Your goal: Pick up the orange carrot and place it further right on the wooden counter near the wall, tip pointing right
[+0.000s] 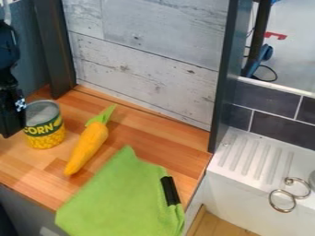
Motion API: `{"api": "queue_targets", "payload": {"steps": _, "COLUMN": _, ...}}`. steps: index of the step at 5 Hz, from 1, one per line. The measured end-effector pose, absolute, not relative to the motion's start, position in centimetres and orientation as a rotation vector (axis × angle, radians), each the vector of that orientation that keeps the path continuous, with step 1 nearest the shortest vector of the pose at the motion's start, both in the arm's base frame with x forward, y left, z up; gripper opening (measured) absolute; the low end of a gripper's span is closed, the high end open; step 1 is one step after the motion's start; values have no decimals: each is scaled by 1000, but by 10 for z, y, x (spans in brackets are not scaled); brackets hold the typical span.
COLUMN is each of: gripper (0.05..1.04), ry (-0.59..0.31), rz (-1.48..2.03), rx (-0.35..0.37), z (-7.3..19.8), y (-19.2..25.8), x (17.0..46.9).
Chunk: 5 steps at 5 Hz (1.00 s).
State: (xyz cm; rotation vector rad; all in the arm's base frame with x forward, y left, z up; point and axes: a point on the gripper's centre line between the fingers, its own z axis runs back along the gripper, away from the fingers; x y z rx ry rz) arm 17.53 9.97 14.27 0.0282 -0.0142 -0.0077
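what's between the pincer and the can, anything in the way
Nothing visible, but the pincer's fingers are out of view, so I can't tell for sure. The carrot and green cloth lie off to the can's right.

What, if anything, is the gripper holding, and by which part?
The gripper's fingers are higher than the yellow-and-green cylindrical metal can; the gripper is open and holds nothing.
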Motion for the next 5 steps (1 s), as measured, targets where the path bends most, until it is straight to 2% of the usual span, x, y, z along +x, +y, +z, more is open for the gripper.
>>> {"api": "queue_targets", "payload": {"steps": 1, "gripper": 1001, "ry": 0, "rz": 3, "rx": 19, "z": 138, "y": 100, "x": 175}}
{"api": "queue_targets", "payload": {"steps": 2, "gripper": 1001, "ry": -2, "rz": 75, "rx": -18, "z": 121, "y": 100, "x": 191}}
{"api": "queue_targets", "payload": {"steps": 4, "gripper": 1001, "ry": -34, "rz": 129, "rx": 13, "z": 83, "y": 89, "x": 236}}
{"api": "queue_targets", "payload": {"steps": 5, "gripper": 1001, "ry": 2, "rz": 105, "rx": 22, "z": 59, "y": 85, "x": 252}}
